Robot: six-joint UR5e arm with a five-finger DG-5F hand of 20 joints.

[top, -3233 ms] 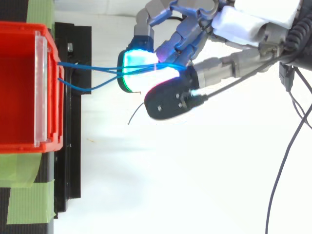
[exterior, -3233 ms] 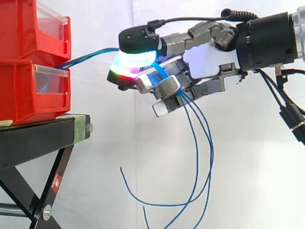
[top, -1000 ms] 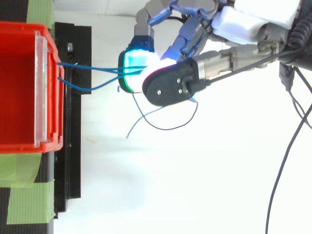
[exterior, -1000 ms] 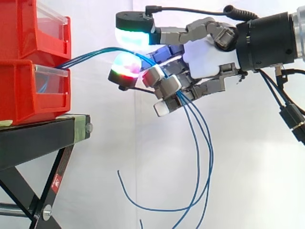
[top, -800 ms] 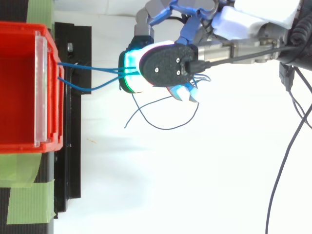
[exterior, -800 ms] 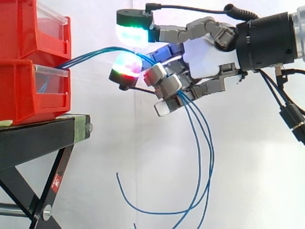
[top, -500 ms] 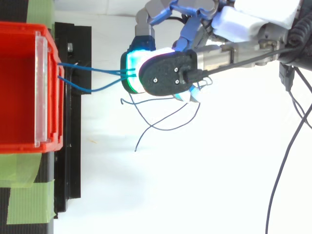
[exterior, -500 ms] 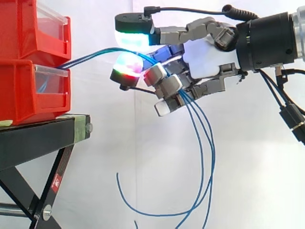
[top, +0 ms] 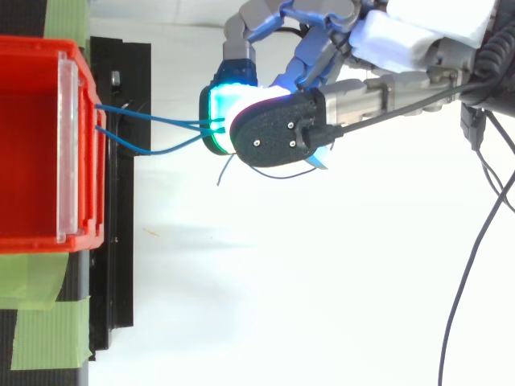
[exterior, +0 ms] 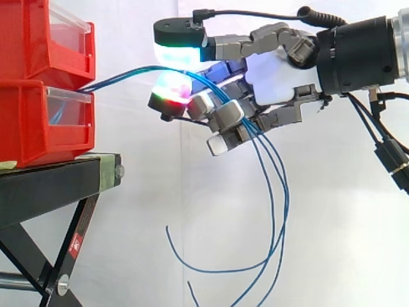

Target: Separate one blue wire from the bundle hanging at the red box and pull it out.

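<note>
Blue wires (exterior: 121,75) out of red bins (exterior: 32,128) — apparently the lower one — into robot hand (exterior: 275,80), fingers (exterior: 227,115) curled round them.

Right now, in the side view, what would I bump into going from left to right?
Stacked red plastic bins → thin blue wires stretching out from between them → grey-and-white robot hand with glowing pads, curled round those wires.

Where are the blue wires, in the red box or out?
In. The blue wires run from the red box to the hand, whose fingers curl round them.
</note>
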